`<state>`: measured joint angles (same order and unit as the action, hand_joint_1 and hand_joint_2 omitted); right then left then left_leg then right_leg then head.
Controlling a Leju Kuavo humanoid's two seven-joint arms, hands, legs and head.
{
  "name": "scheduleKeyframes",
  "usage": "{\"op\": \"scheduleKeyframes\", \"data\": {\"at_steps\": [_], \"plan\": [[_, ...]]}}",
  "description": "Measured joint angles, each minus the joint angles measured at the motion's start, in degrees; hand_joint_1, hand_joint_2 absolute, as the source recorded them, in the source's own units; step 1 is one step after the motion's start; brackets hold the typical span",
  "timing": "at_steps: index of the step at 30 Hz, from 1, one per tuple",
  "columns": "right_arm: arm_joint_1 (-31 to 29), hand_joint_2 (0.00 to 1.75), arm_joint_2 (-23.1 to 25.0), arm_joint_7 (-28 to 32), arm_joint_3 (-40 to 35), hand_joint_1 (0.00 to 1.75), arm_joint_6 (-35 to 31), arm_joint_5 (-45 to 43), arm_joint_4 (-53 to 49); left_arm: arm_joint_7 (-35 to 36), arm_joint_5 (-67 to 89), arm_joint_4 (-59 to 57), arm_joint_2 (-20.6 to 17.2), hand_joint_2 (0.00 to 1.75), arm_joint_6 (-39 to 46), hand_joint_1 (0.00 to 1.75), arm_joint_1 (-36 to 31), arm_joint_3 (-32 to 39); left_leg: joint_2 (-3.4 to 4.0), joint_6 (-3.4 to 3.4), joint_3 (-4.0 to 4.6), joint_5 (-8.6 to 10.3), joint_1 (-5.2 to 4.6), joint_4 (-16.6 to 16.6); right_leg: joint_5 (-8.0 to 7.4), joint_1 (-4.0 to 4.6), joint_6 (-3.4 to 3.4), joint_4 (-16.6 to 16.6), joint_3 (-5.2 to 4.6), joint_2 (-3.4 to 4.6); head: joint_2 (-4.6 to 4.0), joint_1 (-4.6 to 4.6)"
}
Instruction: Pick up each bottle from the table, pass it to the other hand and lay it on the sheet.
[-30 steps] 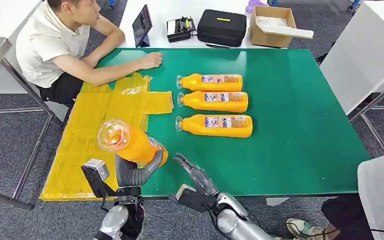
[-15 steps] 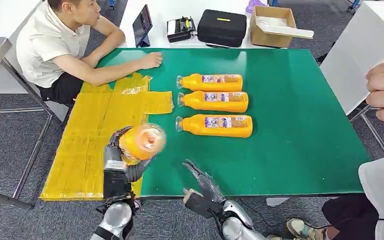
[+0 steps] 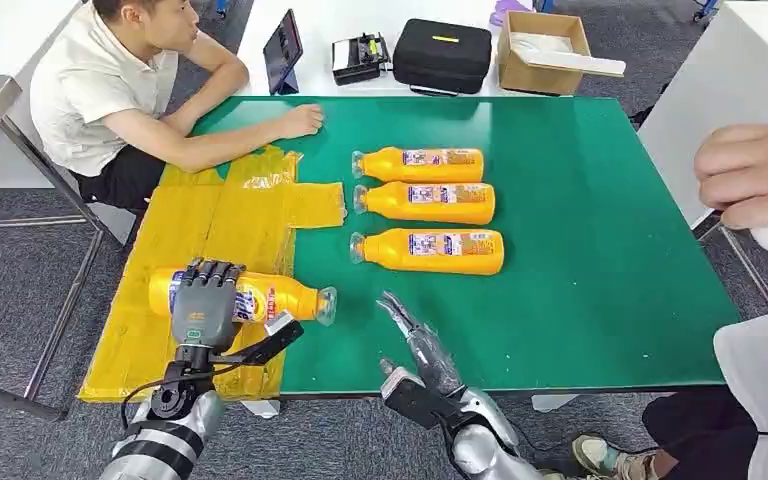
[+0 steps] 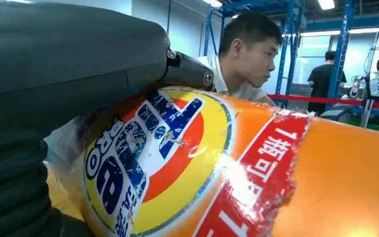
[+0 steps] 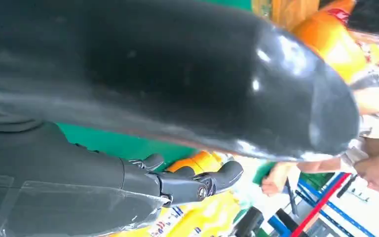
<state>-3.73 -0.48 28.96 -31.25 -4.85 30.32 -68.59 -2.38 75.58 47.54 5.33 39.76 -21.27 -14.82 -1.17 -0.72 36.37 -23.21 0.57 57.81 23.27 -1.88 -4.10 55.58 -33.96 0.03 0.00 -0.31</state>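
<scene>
Left hand (image 3: 203, 303) lies palm-down over an orange bottle (image 3: 260, 297), its fingers wrapped across the label; the bottle is held on its side under the hand above the yellow sheet (image 3: 185, 240), cap pointing toward the right hand and reaching just past the sheet's edge over the green table (image 3: 600, 260). Right hand (image 3: 422, 350) hovers near that cap, holding nothing, fingers straight and apart. Beyond both hands, three more orange bottles (image 3: 428, 205) lie side by side on the table. Farther off, a seated person (image 3: 120, 90) rests an arm beside the sheet.
</scene>
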Motion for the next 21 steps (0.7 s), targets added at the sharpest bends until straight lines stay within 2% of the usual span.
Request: {"op": "scheduleKeyframes", "data": {"at_steps": [3,9,12,13,17,21], "plan": [[0.7,0.00,0.3,0.3,0.8,0.00,0.0,0.0,-1.1,-0.5,-0.5,-1.4,-0.4,1.75,-2.1,1.75,-0.9,0.3,-0.01,0.00,0.01,-0.01,-0.02,0.0,0.00,-0.01,0.00,0.0,0.01,0.00,0.00,0.00],[1.0,0.00,0.8,0.5,1.5,0.00,1.2,-0.2,-2.1,4.0,3.6,-6.2,-1.1,1.75,-12.5,1.75,-4.4,-0.1,-0.04,0.00,0.00,0.00,-0.01,0.0,0.00,-0.01,0.00,0.0,0.03,-0.03,0.00,0.00],[1.0,0.00,1.2,0.5,2.0,0.00,2.1,-0.2,-2.1,5.4,3.2,-9.5,-1.1,1.75,-17.3,1.57,-7.6,-0.4,-0.04,0.01,-0.11,0.01,-0.01,0.0,0.00,0.01,0.01,0.0,0.15,-0.03,0.00,0.00],[1.0,0.00,1.3,0.5,2.1,0.00,2.1,-0.2,-2.1,5.1,2.2,-10.4,-1.1,1.75,-18.8,0.93,-8.5,-0.4,-0.04,0.04,-0.13,0.03,-0.01,0.0,0.00,0.00,0.01,0.0,0.17,-0.03,0.00,0.00],[1.0,0.00,1.7,0.5,2.6,0.00,2.6,-0.2,-2.1,2.4,-1.2,-13.5,-1.2,1.75,-24.2,0.93,-11.6,-0.4,-0.10,0.04,-0.36,0.07,-0.01,0.0,0.01,0.00,0.02,0.0,0.43,-0.06,0.00,0.00],[1.0,0.00,1.9,0.5,2.7,0.00,2.9,-0.2,-2.1,2.1,-1.2,-15.2,-1.2,1.75,-25.3,0.93,-13.0,-0.4,-0.09,-0.02,-0.47,0.12,-0.02,0.0,-0.01,-0.01,0.03,0.0,0.56,-0.06,0.00,0.00]]}}
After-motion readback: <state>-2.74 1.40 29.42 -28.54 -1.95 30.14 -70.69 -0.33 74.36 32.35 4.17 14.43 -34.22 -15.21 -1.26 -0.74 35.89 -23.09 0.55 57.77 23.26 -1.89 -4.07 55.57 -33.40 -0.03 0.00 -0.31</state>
